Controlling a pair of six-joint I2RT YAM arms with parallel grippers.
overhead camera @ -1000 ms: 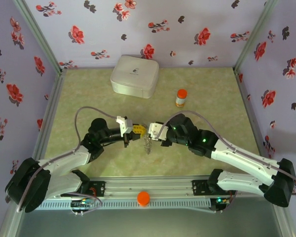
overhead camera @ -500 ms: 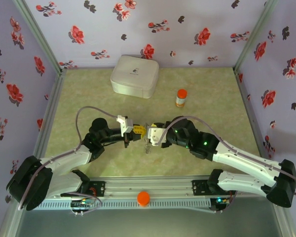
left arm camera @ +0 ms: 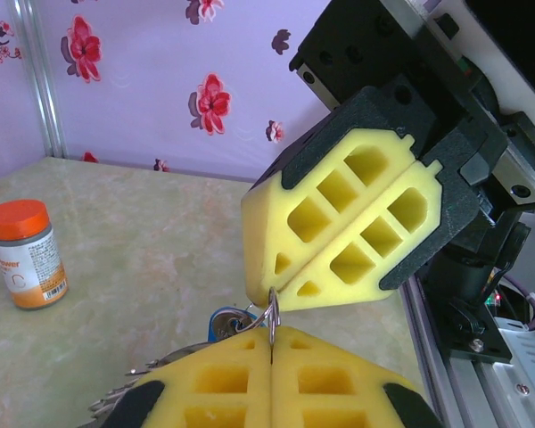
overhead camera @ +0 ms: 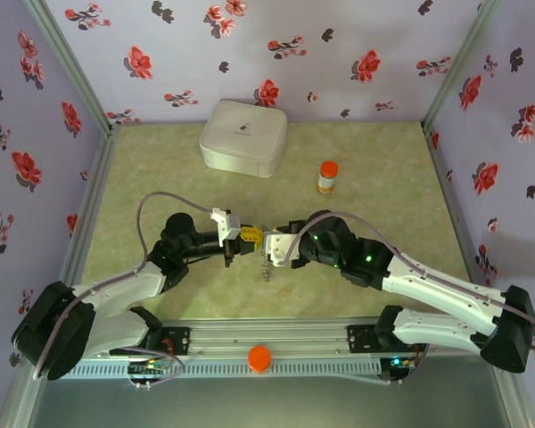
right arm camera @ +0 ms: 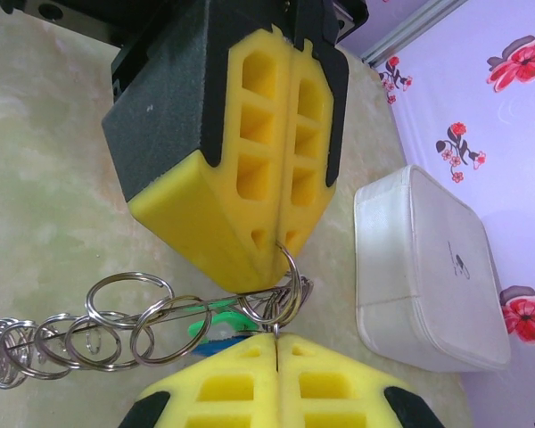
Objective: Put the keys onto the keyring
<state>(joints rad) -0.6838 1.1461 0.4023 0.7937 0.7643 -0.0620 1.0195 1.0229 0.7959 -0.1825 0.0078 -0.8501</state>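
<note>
Both arms meet over the middle of the table (overhead camera: 401, 196), their tips almost nose to nose. The left gripper (left arm camera: 270, 337) has its yellow foam jaws pressed fully together, and a thin loop of the keyring (right arm camera: 283, 267) disappears into the seam between them. The right gripper (right arm camera: 275, 343) is clamped just as tight on the same loop from the opposite side, so the wire is pinched at two spots and held in the air between the two tips. We judge that this two-handed hold is there to steady or pry the springy loop, which one gripper alone could hardly manage. The rest of the keyring, a string of linked rings, trails off to one side and sags toward the table. The green key (right arm camera: 205, 328) hangs just beside the pinched loop, and the blue key (left arm camera: 225, 323) sits just behind the left jaws. Whether either is threaded on, we cannot tell. The orange-capped bottle (overhead camera: 327, 176) and the white box (overhead camera: 243, 136) stand well apart from the work.
</note>
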